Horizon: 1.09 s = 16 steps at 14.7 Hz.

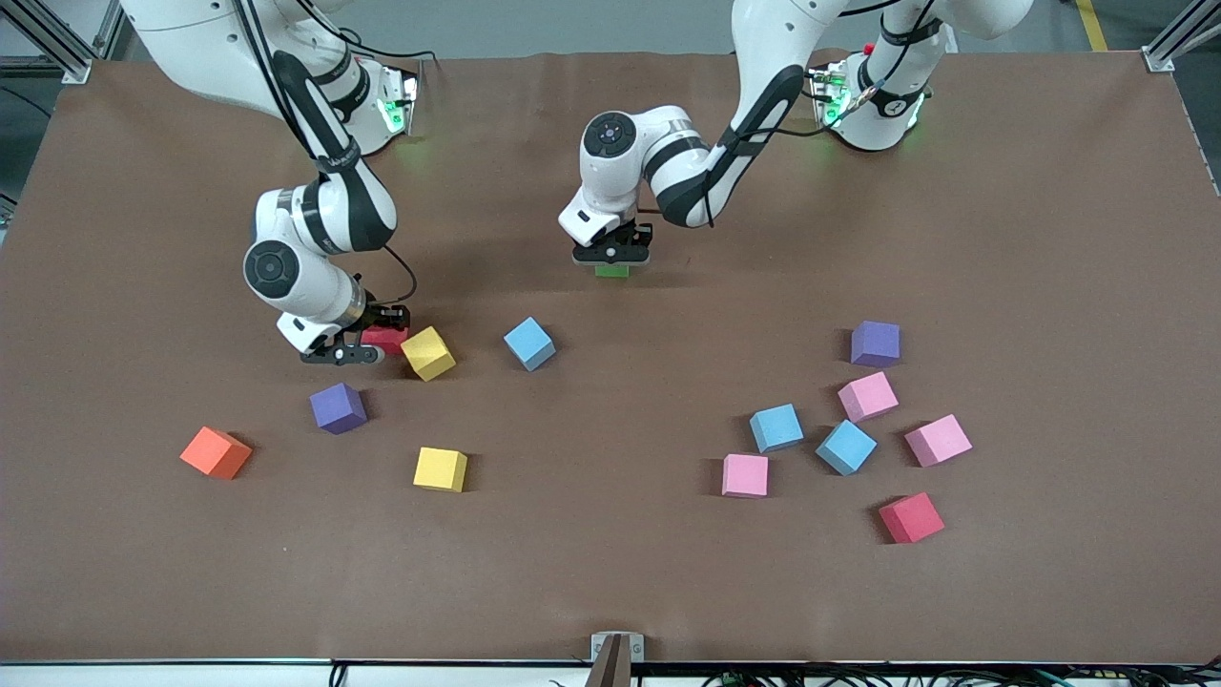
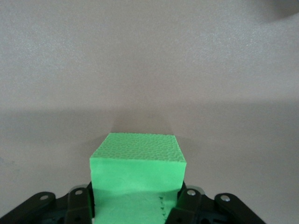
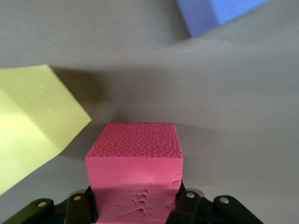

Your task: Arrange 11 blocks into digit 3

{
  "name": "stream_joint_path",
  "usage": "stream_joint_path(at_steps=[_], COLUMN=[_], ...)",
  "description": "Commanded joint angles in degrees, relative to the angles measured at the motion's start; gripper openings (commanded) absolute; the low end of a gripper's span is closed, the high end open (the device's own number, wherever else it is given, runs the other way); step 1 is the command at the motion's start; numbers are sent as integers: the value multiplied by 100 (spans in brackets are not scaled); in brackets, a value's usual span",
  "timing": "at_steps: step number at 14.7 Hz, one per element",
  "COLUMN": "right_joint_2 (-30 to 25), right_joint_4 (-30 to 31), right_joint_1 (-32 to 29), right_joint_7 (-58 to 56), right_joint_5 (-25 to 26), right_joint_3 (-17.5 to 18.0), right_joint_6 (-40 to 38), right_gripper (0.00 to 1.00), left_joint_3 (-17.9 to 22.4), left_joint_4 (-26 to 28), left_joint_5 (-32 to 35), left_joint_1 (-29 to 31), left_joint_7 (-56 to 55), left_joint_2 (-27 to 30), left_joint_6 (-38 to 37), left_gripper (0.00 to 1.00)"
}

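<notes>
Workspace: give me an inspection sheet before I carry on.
Surface: brown table, bare apart from the cubes.
Job's things: green block in left pincer; red block in right pincer, beside a yellow block. Others scattered loose; no digit started.
Clutter: orange cube at the right arm's end.
Pincers: both shut on blocks, low at the table.
Cables: bundle under the table's edge nearest the front camera.
Surroundings: metal frame rails, grey floor with a yellow line.

Table (image 1: 610, 572): brown mat covering it.
Right arm's end: orange cube (image 1: 216, 452), purple block (image 1: 338, 407), yellow blocks (image 1: 440, 468) lying scattered.
Left arm's end: pink blocks (image 1: 745, 475), blue blocks (image 1: 776, 427), red block (image 1: 911, 517) clustering.
</notes>
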<state>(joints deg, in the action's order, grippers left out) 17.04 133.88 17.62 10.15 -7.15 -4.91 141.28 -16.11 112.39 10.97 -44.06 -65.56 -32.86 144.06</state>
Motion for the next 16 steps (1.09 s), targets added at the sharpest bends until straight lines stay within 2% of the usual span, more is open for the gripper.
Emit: stream_joint_path(at_steps=[1, 2, 4, 9, 12, 14, 16], right_joint_2=[-218, -236, -367, -850, -1202, -1326, -1300], right_joint_4=[-186, -335, -433, -433, -424, -424, -424], right_joint_1=[-13, 4, -22, 338, 452, 829, 1268], right_joint_7=[1141, 1617, 2103, 4254, 5134, 5915, 6725], right_joint_5=[-93, -85, -93, -93, -93, -111, -399], right_joint_3=[-10, -10, -2, 16, 33, 42, 25], right_joint_6=[-440, -687, -900, -1382, -1891, -2042, -1955], right_gripper=[13, 11, 10, 8, 8, 7, 7], left_joint_3=[37, 29, 37, 37, 29, 29, 37], left_joint_4=[-7, -7, -24, -7, -16, -24, -24], left_joint_5=[142, 142, 142, 151, 151, 151, 142], left_joint_1=[-94, -103, -103, -94, -59, -6, 133], left_joint_7=[-177, -185, -421, -502, -502, -502, -441], left_joint_2=[-63, -63, -63, 191, 525, 771, 1052], left_joint_6=[88, 88, 88, -9, -360, -535, -781], left_gripper=[49, 59, 100, 100, 100, 100, 100])
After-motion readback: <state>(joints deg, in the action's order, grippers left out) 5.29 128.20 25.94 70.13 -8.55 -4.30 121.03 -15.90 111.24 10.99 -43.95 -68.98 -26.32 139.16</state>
